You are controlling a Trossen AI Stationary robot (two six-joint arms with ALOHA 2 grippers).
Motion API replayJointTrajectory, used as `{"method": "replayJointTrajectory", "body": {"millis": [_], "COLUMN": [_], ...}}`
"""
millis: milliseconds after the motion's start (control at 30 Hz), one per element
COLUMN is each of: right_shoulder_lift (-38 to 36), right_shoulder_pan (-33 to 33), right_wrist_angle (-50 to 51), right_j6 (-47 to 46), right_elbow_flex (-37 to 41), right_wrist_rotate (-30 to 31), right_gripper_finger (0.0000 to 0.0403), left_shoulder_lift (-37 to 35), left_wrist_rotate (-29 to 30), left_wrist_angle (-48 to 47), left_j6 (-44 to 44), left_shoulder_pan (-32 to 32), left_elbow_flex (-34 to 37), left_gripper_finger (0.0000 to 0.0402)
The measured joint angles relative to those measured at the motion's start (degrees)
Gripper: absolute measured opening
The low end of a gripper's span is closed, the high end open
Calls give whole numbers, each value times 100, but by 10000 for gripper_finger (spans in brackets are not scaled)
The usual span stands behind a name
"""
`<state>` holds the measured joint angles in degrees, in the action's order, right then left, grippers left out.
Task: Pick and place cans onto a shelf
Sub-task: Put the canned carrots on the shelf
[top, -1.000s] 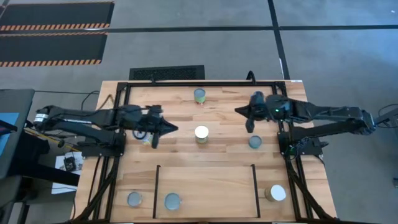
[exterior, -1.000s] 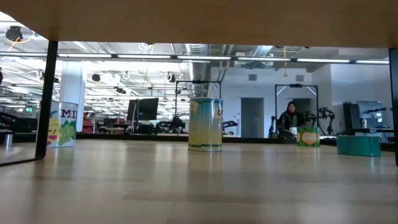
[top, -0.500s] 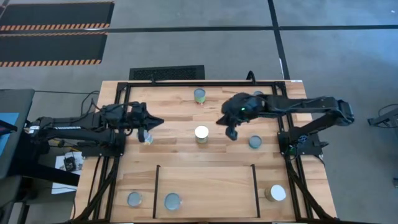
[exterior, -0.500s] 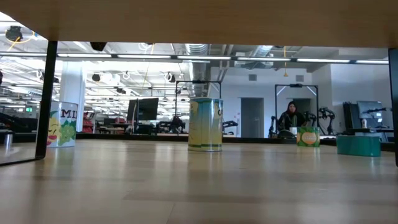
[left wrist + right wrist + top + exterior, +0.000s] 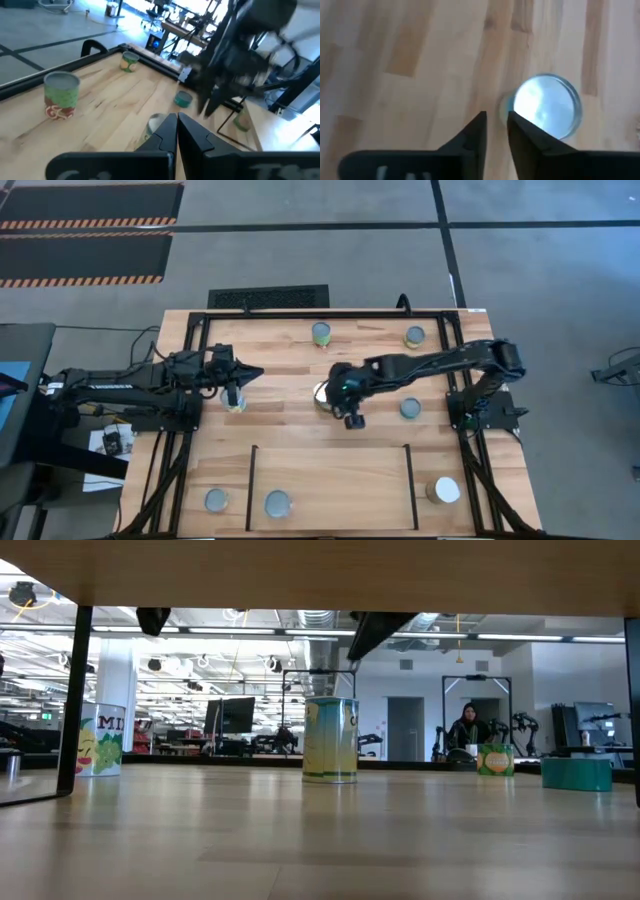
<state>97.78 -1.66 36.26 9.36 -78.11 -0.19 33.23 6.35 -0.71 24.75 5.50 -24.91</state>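
Observation:
Several cans stand upright on the wooden table. A bright-topped can [image 5: 321,392] [image 5: 330,740] stands at the centre. My right gripper [image 5: 352,420] hangs slightly open and empty just to its near right, above the table; the can shows beside the fingers in the right wrist view [image 5: 547,105]. My left gripper [image 5: 258,374] is shut and empty, held above the table at the left, beside a labelled can [image 5: 234,402] [image 5: 100,740]. The shelf [image 5: 330,480] is the plank section between two black bars at the near edge; one can [image 5: 277,504] stands on it.
Other cans stand at the far edge [image 5: 321,333] [image 5: 414,336], at the right [image 5: 410,409], and outside the shelf bars at the near left [image 5: 216,500] and near right [image 5: 443,491]. A black frame [image 5: 190,380] borders the table. A person [image 5: 467,728] sits far behind.
My right gripper has swung from the table's far right toward the left and near edge, and now stands beside the centre can. My left gripper has drawn back a little toward the left edge. No can has moved.

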Motion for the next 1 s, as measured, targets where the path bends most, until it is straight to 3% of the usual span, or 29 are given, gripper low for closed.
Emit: {"method": "replayJointTrajectory", "body": {"millis": [200,367,533,800,1000], "right_shoulder_lift": [716,1117,1325,1373,1309], "right_shoulder_pan": [-88,-50,1,-5,-30], "right_wrist_angle": [161,563,703,715,1298], "right_j6": [542,772,786,766,581], "right_elbow_flex": [-587,-892,-969,-996,-1247], "right_wrist_rotate": [498,503,525,515,439], "right_gripper_finger": [152,156,122,16,8], "left_shoulder_lift": [9,9,11,9,11], "left_wrist_rotate": [-149,-204,-196,-153,-151], "left_wrist_angle": [52,29,34,22,20], "left_j6": [-47,-48,-72,-100,-100], "left_shoulder_pan": [-3,-5,-9,-11,-11], "left_elbow_flex": [0,0,0,-2,-2], "left_gripper_finger": [0,0,0,0,0]}}
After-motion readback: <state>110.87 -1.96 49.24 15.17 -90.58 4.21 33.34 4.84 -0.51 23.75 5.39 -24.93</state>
